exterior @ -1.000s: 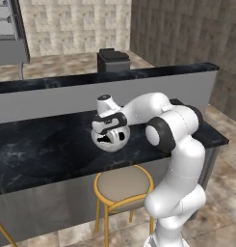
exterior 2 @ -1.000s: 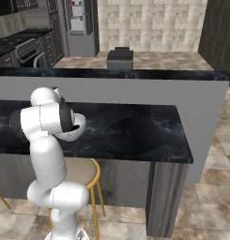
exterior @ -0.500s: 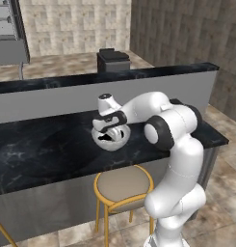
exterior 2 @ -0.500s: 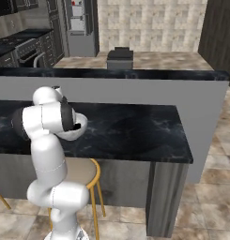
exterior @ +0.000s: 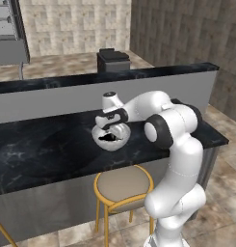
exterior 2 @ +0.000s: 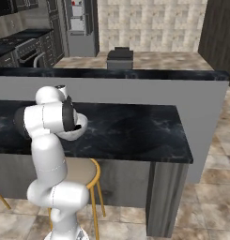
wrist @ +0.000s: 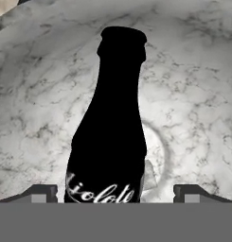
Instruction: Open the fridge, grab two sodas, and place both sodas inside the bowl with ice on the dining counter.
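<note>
Left base view, left to right: fridge [exterior: 8, 34], upper left corner of the frame, door swung aside, pale interior with grey shelves showing. Dining counter [exterior: 37, 154], long black marbled top with faint white veins, crossing the frame from the left edge to the right of centre; raised black-topped back ledge [exterior: 153, 72] running behind it. Bowl with ice [exterior: 111, 138], white and round, on the countertop at frame centre, a dark shape lying inside it. Gripper [exterior: 106, 127], directly above the bowl, pointing down into it, at the end of the white arm that bends in from the lower right. Small dark box-shaped appliance [exterior: 112, 60], upper centre, beyond the ledge. Stool [exterior: 123, 185], tan seat on yellow legs, lower centre, under the counter edge. Right base view: bowl rim just visible at centre left, partly hidden behind the arm. Hand view, left to right: left finger tip [wrist: 41, 193] at the lower left edge; dark soda bottle [wrist: 110, 137], centre, pale script label near its base, cap toward the top of the frame, lying on the pale marbled inside of the bowl; right finger tip at the lower right edge. Claw state: released, jaws spread wide, both tips well clear of the bottle's sides, nothing grasped.
</note>
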Controlling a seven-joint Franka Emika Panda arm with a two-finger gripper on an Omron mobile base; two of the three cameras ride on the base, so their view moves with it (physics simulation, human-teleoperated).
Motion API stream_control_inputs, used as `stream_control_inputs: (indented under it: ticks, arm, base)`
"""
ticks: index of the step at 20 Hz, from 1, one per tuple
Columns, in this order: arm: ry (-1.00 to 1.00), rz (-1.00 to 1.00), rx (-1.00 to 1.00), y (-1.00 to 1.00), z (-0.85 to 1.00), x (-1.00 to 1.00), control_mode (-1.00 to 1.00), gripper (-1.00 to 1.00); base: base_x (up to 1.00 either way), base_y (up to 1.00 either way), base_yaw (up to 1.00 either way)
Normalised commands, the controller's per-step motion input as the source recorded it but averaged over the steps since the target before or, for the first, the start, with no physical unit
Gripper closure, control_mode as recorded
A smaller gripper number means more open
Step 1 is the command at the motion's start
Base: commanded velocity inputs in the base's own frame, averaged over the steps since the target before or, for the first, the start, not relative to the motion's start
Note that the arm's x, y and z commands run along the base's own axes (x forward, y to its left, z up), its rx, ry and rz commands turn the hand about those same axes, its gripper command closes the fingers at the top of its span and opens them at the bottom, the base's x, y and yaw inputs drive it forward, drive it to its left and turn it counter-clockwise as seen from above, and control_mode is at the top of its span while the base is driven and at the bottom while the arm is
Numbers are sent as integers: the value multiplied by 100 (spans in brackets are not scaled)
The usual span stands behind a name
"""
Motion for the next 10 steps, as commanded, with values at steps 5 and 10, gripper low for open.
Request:
stream_control_inputs:
  ticks: [5, 10]
  arm:
    - [0, 0, 0, -1, 18, -3, -100, -100]
    - [0, 0, 0, 0, 46, -20, -100, -100]
  base:
    - [0, 0, 0]
    - [0, 0, 0]
